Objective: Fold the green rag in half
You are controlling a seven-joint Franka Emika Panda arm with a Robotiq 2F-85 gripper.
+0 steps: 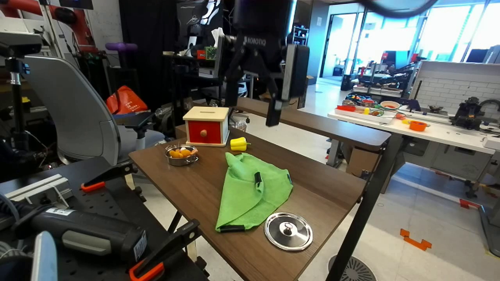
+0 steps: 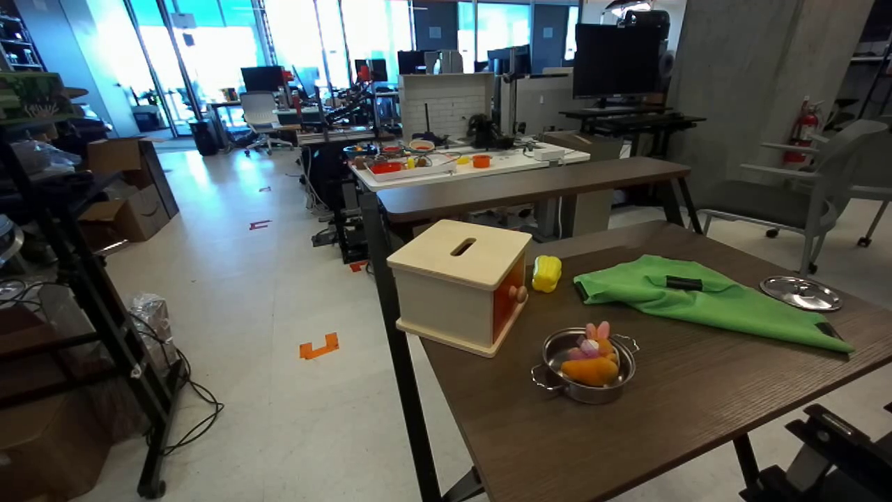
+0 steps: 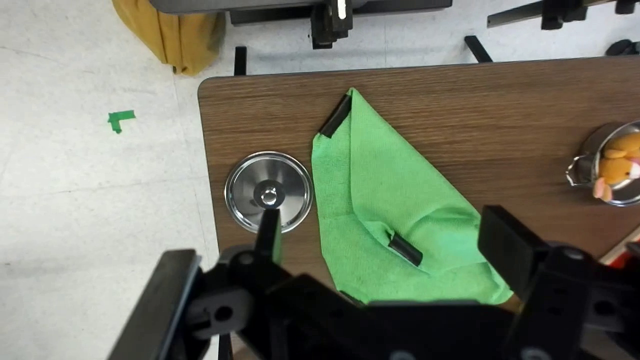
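Green rag [image 1: 250, 191] at the middle of the brown wood-grain table [image 1: 195, 183], rumpled, with one flap turned over onto the rest but stopping short of the outer edge. Looks thin, light and limp: likely to bunch and trail rather than slide stiffly, and not fragile. Probably best pinched from above at the flap's loose edge or at a corner, taking care not to catch the layer beneath. Folded only in part, to judge by that flap, and perhaps in need of evening out to a true half. In an exterior view, set with its long axis near to far and pointing toward the near side through a narrowed near tip [image 1: 226, 218]; in an exterior view, stretched left to right and slanting nearer, down to a sharp right tip [image 2: 794, 324].

In an exterior view, above the table, Robotiq gripper [image 1: 252, 111], spread wide with nothing held, raised clear of the rag. At the far left, wooden drawer box [image 1: 205, 125] with a red front. Just beside the rag at the near right, round steel pot lid [image 1: 288, 231]; hard to tell whether touching. Left of the rag, two-handled steel pan [image 1: 180, 161] bearing an orange plush bunny [image 3: 617, 167]. Between box and rag, yellow bell pepper [image 1: 239, 144], probably a toy. Smallest, black strips [image 3: 405, 249] on flap and tip, probably tape.
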